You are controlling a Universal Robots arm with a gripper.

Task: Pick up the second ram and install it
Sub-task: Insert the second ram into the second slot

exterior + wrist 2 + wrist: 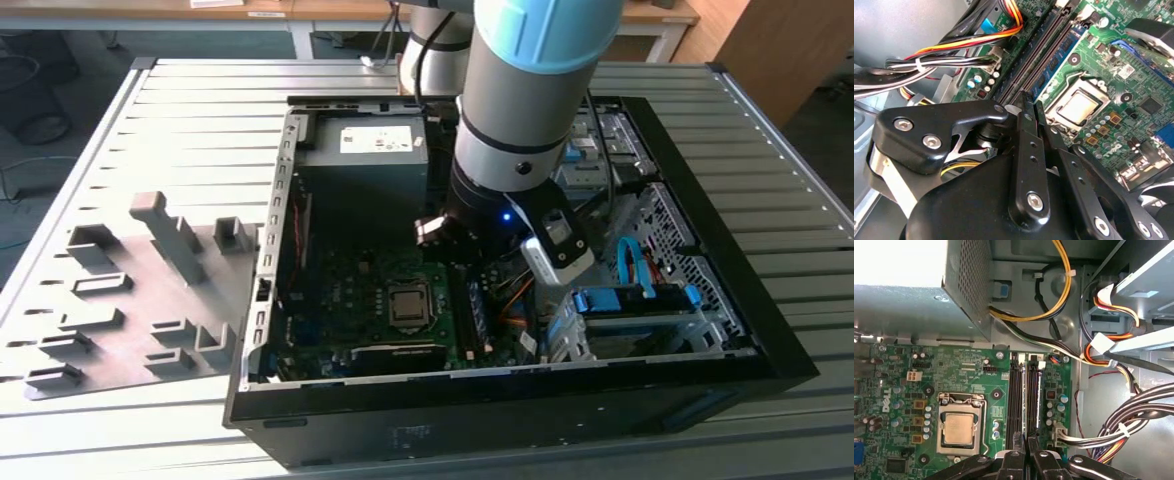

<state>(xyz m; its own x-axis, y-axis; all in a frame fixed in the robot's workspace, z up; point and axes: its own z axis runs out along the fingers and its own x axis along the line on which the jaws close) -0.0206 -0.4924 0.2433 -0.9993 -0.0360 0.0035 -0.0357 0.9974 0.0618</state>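
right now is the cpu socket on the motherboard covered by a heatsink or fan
No: in the first wrist view the CPU sits bare in its socket, its metal top exposed on the motherboard.

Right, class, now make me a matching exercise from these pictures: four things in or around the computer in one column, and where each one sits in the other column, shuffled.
Things:
1. CPU
2. grey holder blocks
3. gripper
4. coloured cables

Places:
A. on the table outside the case, on the exterior view's left
B. bundled with white ties beside the motherboard
C. seated in its socket on the motherboard
D. directly over the black memory slots

Pairs: 1-C, 2-A, 3-D, 4-B
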